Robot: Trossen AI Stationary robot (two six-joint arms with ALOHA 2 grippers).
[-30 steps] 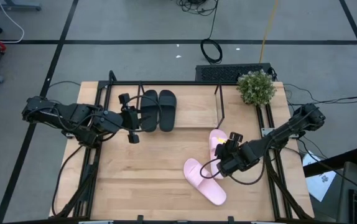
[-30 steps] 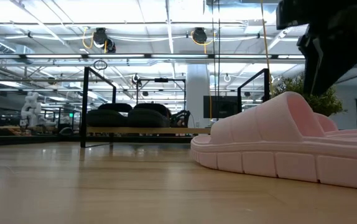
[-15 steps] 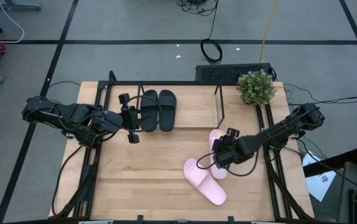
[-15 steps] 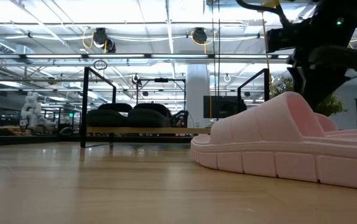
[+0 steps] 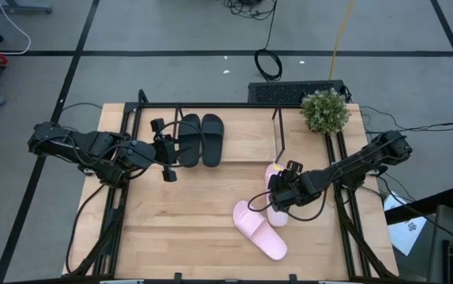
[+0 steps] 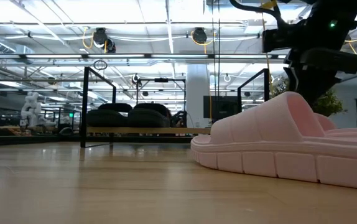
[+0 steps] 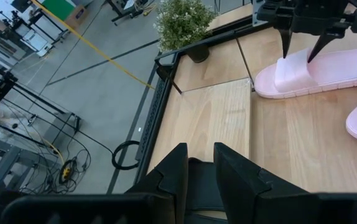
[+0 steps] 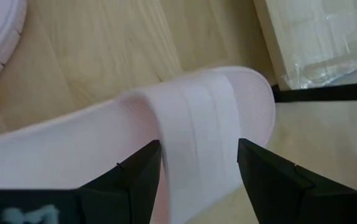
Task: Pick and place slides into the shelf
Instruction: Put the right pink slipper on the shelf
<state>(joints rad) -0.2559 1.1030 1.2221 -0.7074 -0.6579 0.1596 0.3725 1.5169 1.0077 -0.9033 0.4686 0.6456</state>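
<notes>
At the table's near edge, toward 5 o'clock from its centre, 1 pale pink slide (image 5: 260, 233) lies flat on the wooden table (image 5: 187, 229), angled with its toe pointing toward 11 o'clock; in the low view it fills the right foreground (image 6: 290, 146). Just beyond it, at about 3 o'clock from centre, the second pink slide (image 5: 274, 183) lies beneath the right gripper (image 5: 278, 195), whose 2 fingers are spread wide and straddle the slide's broad strap (image 8: 197, 124) without visibly pinching it; the right wrist view shows 1 dark finger (image 8: 142, 177) on each side of the strap. That arm reaches in from the table's 3 o'clock side. Farther back, toward 11 o'clock, the shelf (image 5: 278, 126) of thin black rods holds the 2 black slides (image 5: 200, 140), side by side on its wooden base at the left end. The left gripper (image 5: 163, 148) hangs well above the outer black slide, at its 9 o'clock side; its fingers (image 7: 172, 171) are partly parted and do not pinch the slide. At the far right corner, 1 o'clock, a small potted plant (image 5: 324, 110) stands just outside the shelf.
</notes>
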